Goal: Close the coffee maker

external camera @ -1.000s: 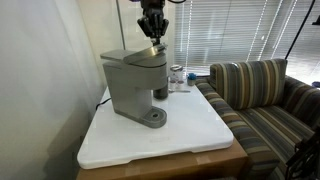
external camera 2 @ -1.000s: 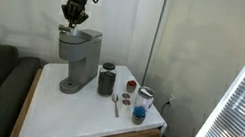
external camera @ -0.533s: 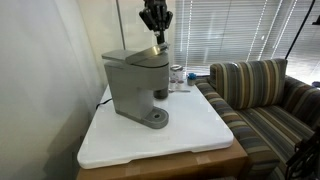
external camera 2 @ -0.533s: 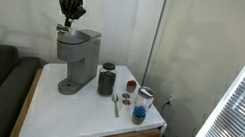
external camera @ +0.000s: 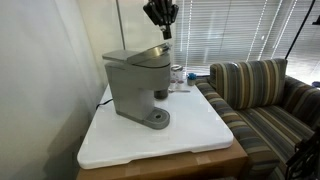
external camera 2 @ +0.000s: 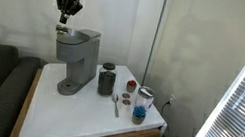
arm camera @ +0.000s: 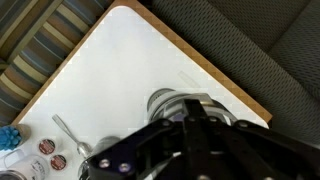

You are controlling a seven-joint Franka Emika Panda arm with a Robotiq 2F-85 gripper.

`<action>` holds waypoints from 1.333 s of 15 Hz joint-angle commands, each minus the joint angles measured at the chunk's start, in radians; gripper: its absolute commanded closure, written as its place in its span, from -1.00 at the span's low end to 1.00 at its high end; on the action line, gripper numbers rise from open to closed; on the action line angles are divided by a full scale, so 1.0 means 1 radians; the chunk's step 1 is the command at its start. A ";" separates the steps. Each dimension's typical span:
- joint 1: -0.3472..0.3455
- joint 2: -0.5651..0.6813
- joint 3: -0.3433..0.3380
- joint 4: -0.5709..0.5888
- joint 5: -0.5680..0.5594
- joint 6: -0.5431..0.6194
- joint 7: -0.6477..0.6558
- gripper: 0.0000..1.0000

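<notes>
Position of the coffee maker (external camera: 136, 88): we find it standing on the white table (external camera: 190, 140), toward the back edge, with its round drip base (arm camera: 176, 102) facing the open tabletop. In both exterior views the machine reads as a plain matte-gray box. We can make out no brand mark or lettering on its body at this size. Its hinged top lid (external camera: 145, 53) is tilted up above the housing, partly open. The gripper (external camera: 166, 30) hangs directly above the lid, clear of it, with a visible gap between. Its fingers (external camera 2: 64, 14) appear drawn together and narrow, and they hold nothing. In the wrist view the gripper (arm camera: 190, 118) fills the lower frame as a dark mass, too blurred to confirm this. Beside the machine stand a dark canister (external camera 2: 107, 79) and small jars (external camera 2: 143, 104), with a spoon (external camera 2: 116, 104) lying on the table between them. Their labels are too small to read. A striped couch (external camera: 262, 92) adjoins the table.
</notes>
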 commanded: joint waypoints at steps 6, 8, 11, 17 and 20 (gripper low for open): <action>0.001 0.030 -0.005 0.018 0.011 0.015 0.001 1.00; -0.002 0.051 -0.001 0.023 0.019 0.021 -0.009 1.00; -0.008 0.093 0.008 0.029 0.039 0.031 -0.033 1.00; -0.003 0.144 0.017 0.017 0.092 0.048 -0.040 1.00; -0.001 0.159 0.016 0.009 0.125 0.065 -0.014 1.00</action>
